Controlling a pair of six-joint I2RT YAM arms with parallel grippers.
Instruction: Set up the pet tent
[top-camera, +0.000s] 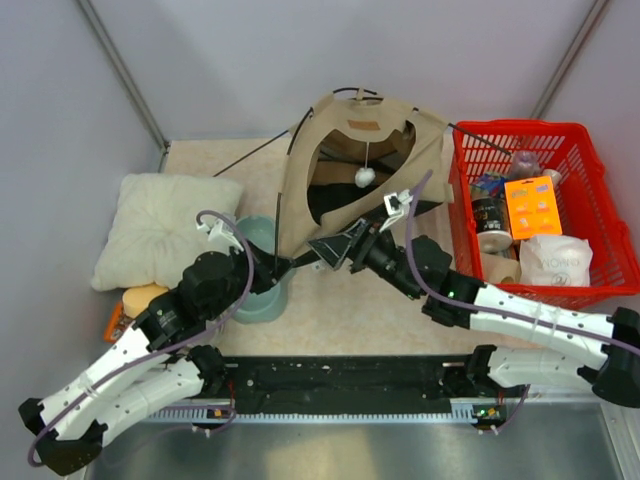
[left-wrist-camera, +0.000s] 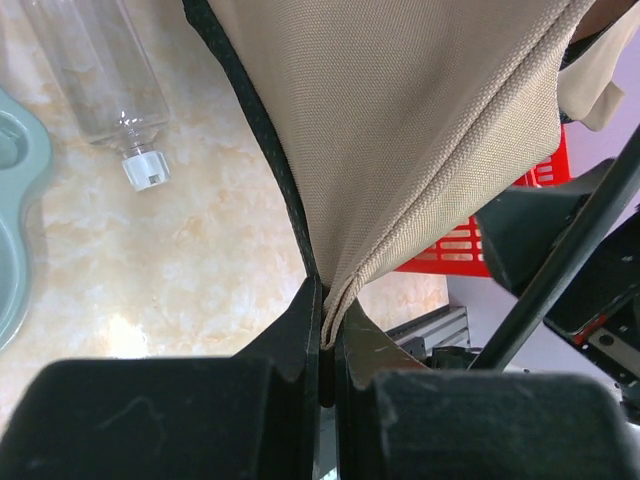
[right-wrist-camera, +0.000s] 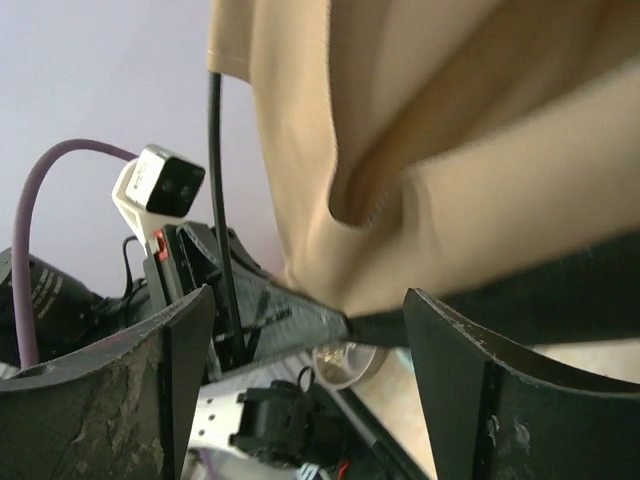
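Observation:
The pet tent (top-camera: 350, 150) of tan fabric stands half raised at the back centre, its dark doorway facing me with a small white ball (top-camera: 365, 177) hanging in it. Thin black poles (top-camera: 255, 153) stick out to either side. My left gripper (top-camera: 288, 264) is shut on the tent's front corner hem (left-wrist-camera: 330, 318), and the fabric (left-wrist-camera: 420, 130) rises taut from the jaws. My right gripper (top-camera: 336, 247) sits right beside it at the same corner. In the right wrist view its fingers (right-wrist-camera: 150, 385) stand wide open, with the tent fabric (right-wrist-camera: 450, 170) and a dark strap (right-wrist-camera: 380, 327) loose between them.
A cream pillow (top-camera: 165, 228) lies at the left. A pale green bowl (top-camera: 258, 298) sits under my left wrist, next to a clear bottle (left-wrist-camera: 100, 75). A red basket (top-camera: 590, 205) of packaged goods stands at the right. Grey walls close the back.

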